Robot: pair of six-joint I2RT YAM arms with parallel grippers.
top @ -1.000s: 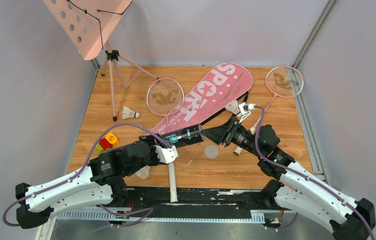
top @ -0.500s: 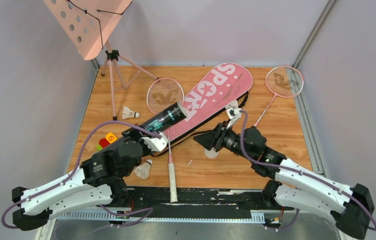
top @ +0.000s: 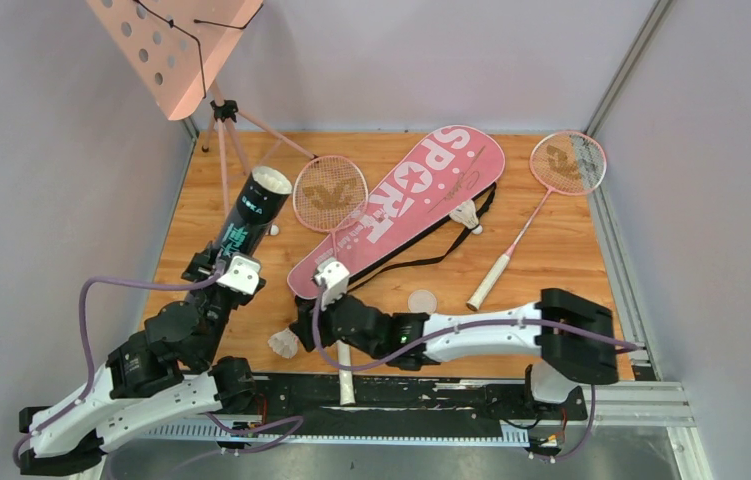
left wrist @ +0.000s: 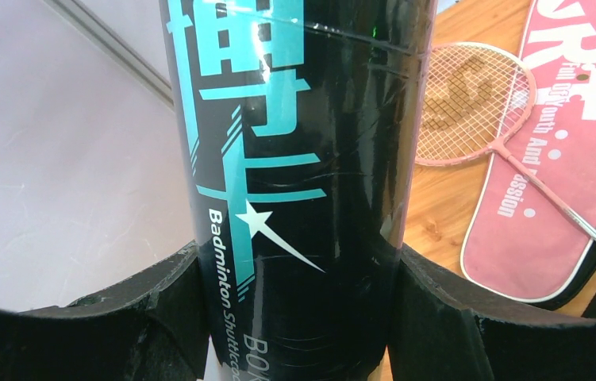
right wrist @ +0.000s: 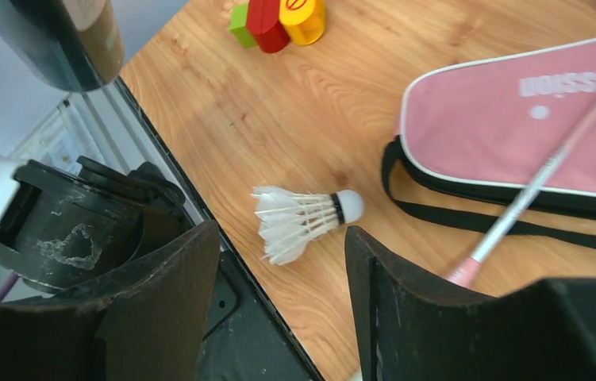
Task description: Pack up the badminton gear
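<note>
My left gripper (top: 221, 262) is shut on the black tube (top: 249, 215), held tilted at the table's left with its open end (top: 271, 182) up. In the left wrist view the tube (left wrist: 302, 159) fills the left gripper (left wrist: 294, 317). My right gripper (top: 301, 330) is open, reaching left across the front edge. A white shuttlecock (right wrist: 302, 218) lies on the wood just ahead of its open right gripper (right wrist: 278, 246), untouched. It also shows in the top view (top: 282, 343). The pink bag (top: 401, 205) lies diagonally. One racket (top: 330, 193) lies beside it, the other racket (top: 568, 162) at the back right. A second shuttlecock (top: 465, 214) lies by the strap.
The pink music stand (top: 176, 40) stands on tripod legs (top: 226, 170) at the back left, close to the tube. A round lid (top: 422, 301) lies mid-table. Coloured blocks (right wrist: 278, 20) sit left of the bag. The black front rail (top: 401, 392) runs under the right arm.
My left arm has swung the tube from the table's middle to the left and tilted it upward. My right arm has moved from the right side across to the shuttlecock near the front edge.
</note>
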